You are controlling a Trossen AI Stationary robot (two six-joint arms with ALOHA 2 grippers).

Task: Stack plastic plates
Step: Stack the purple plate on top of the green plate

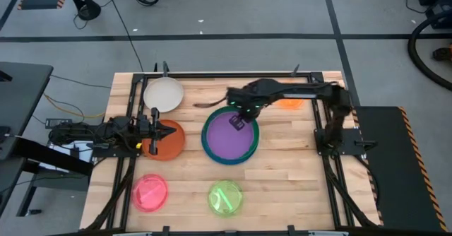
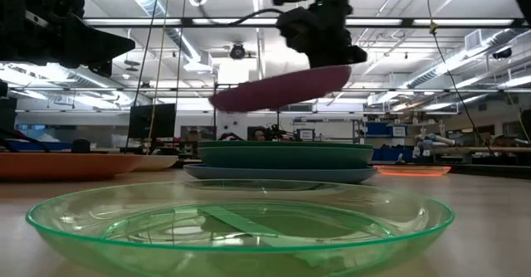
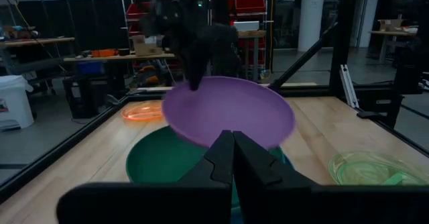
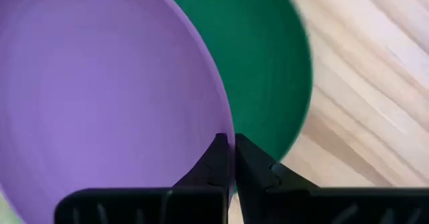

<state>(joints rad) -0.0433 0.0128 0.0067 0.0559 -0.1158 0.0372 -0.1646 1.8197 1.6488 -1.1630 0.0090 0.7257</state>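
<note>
From overhead, the right gripper (image 1: 239, 119) is out over the middle of the table, its jaws pinching the far rim of the purple plate (image 1: 229, 138). Below it sit the large plates (image 1: 205, 145), only a dark green-teal edge showing around the purple. The left gripper (image 1: 157, 130) waits above the rust-orange plate (image 1: 169, 143), with the cream plate (image 1: 163, 93) just beyond it and the pink plate (image 1: 150, 191) and lime plate (image 1: 225, 197) on the near side. A small translucent orange plate (image 1: 288, 102) lies past the right arm.

From table height, the purple plate (image 2: 282, 88) hangs tilted in the air, clear of the dark green plate (image 2: 285, 153), which rests on a blue one (image 2: 278, 173). The lime plate (image 2: 241, 224) fills the foreground.

Past the left fingers (image 3: 231, 163), which are pressed together on nothing, the purple disc (image 3: 228, 110) droops away from its pinched edge over the green one (image 3: 157, 160).

At the right wrist, the fingertips (image 4: 228, 158) close on the thin purple rim (image 4: 226, 127), green plate (image 4: 265, 56) underneath.

I'd judge this plate light and stiff: it keeps its shape held by one edge. It looks smooth, so likely slippery; the raised rim seems the only sensible place to grip. It is shallow, matte purple, smaller than the green plate below.
</note>
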